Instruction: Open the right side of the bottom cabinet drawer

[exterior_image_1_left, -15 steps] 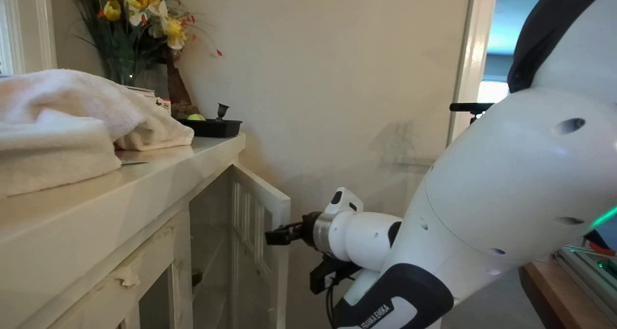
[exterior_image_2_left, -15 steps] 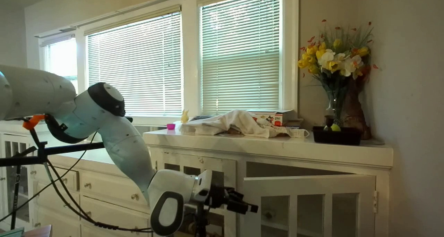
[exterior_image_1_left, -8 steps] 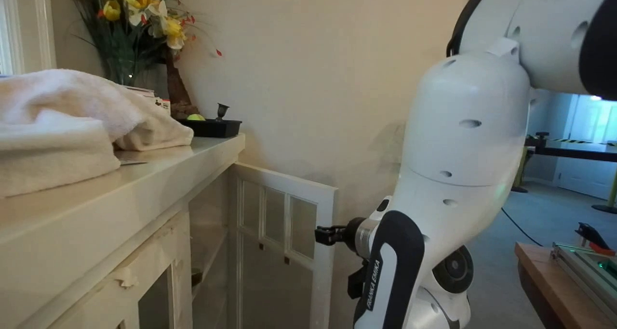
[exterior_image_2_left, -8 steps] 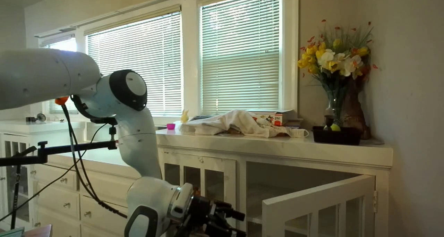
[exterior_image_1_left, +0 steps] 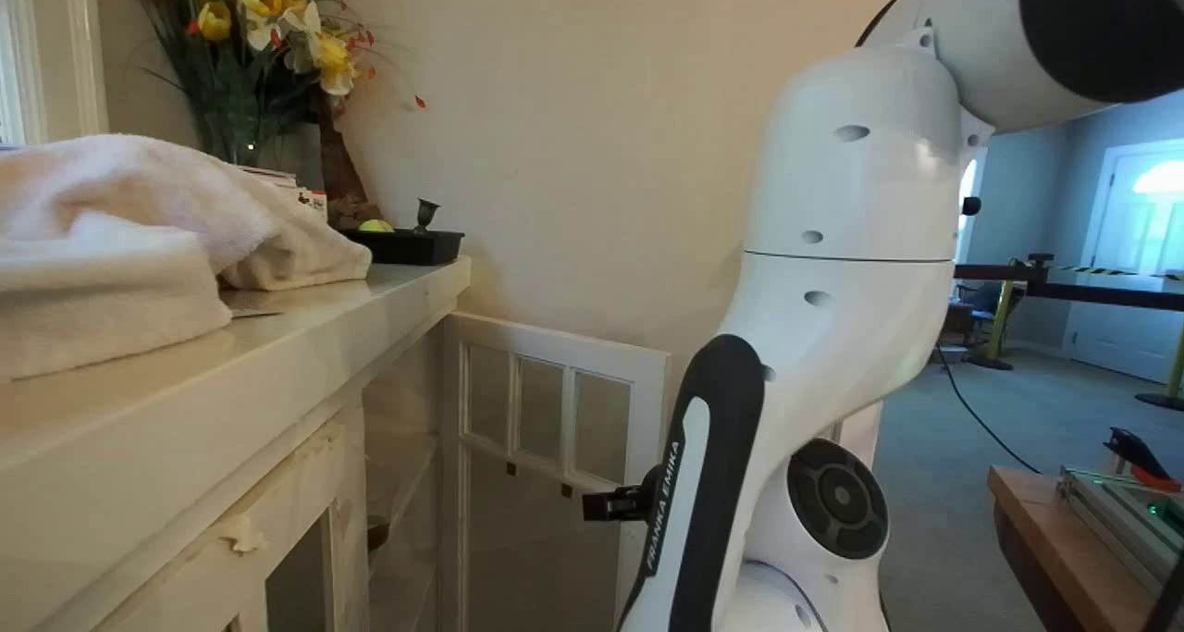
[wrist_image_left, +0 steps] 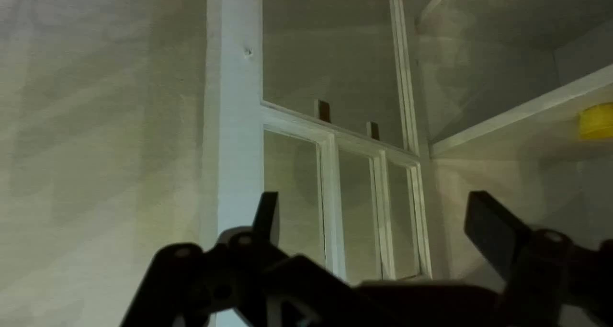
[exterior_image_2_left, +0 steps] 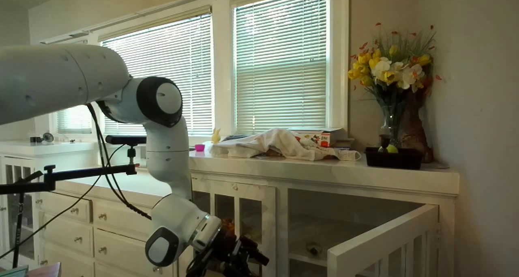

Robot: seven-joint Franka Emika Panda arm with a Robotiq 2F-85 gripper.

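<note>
The right side [exterior_image_1_left: 601, 356], a cream-white panelled door, stands swung well out from the bottom cabinet in both exterior views. Its free end [exterior_image_2_left: 334, 260] points out into the room, and the cabinet's inside with a shelf shows behind it. My gripper [wrist_image_left: 373, 205] is open, and nothing lies between its fingers; the door's small panels appear beyond them in the wrist view. In an exterior view the gripper [exterior_image_2_left: 253, 258] hangs apart from the door, lower left of its free end. The arm hides part of the gripper [exterior_image_1_left: 606, 504] and the door's lower outer edge.
A cream cloth [exterior_image_1_left: 139, 253], a black tray [exterior_image_1_left: 407, 245] and a flower vase [exterior_image_2_left: 391, 125] stand on the cabinet top. A yellow object [wrist_image_left: 596, 122] sits inside the cabinet. Behind the door rises a wall [exterior_image_1_left: 592, 151]. A black camera stand [exterior_image_2_left: 89, 172] is near the arm.
The door has swung much farther outward. In an exterior view the gripper has moved left and down, away from the door's free end. The forearm has shifted too.
</note>
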